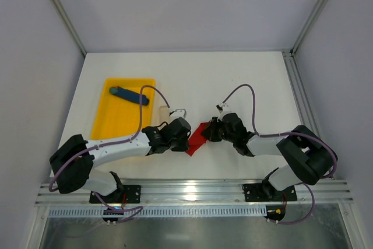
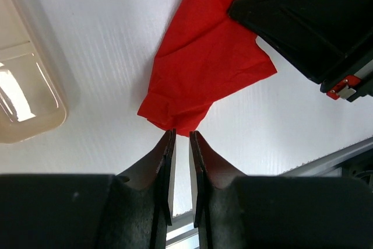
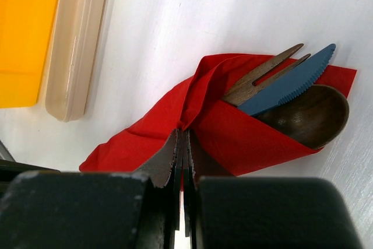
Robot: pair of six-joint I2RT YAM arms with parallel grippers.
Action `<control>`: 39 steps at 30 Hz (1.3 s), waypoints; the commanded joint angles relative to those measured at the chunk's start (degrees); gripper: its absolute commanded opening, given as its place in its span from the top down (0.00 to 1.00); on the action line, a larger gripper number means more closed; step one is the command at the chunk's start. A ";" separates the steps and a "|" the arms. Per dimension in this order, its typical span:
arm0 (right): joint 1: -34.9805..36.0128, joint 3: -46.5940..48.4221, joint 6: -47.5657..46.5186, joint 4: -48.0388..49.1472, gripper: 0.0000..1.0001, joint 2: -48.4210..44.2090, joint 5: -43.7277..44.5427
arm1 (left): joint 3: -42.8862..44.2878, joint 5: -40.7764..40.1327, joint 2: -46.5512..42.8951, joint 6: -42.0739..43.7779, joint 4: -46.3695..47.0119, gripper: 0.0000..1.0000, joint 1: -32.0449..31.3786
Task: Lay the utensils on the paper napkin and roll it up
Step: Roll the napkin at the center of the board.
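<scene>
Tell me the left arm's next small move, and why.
Probably ease the left gripper forward onto the loose corner of the red napkin and pinch it. Its jaws stand narrowly apart, empty, tips right at that corner, while the right gripper is shut on a fold wrapped over the utensils, so a second grip seems needed to roll.

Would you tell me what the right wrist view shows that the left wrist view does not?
Only the right wrist view shows the fork, blue knife and spoon tucked in the red napkin, plus the yellow tray. Only the left wrist view shows the left gripper's jaws slightly apart by the napkin's corner. Both show the napkin, beige container and right gripper.
</scene>
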 commanded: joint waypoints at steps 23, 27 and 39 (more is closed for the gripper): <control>-0.65 6.55 -7.76 2.37 0.96 3.54 -6.71 | 10.41 -8.44 -0.39 11.47 -2.56 0.74 -2.54; -0.65 6.64 -7.24 2.02 0.96 3.89 -6.62 | 8.48 -0.53 -2.06 23.24 3.67 0.63 -2.54; -0.65 6.90 -6.62 2.46 0.96 3.89 -7.68 | 14.36 3.35 8.73 36.97 -0.45 0.57 -2.54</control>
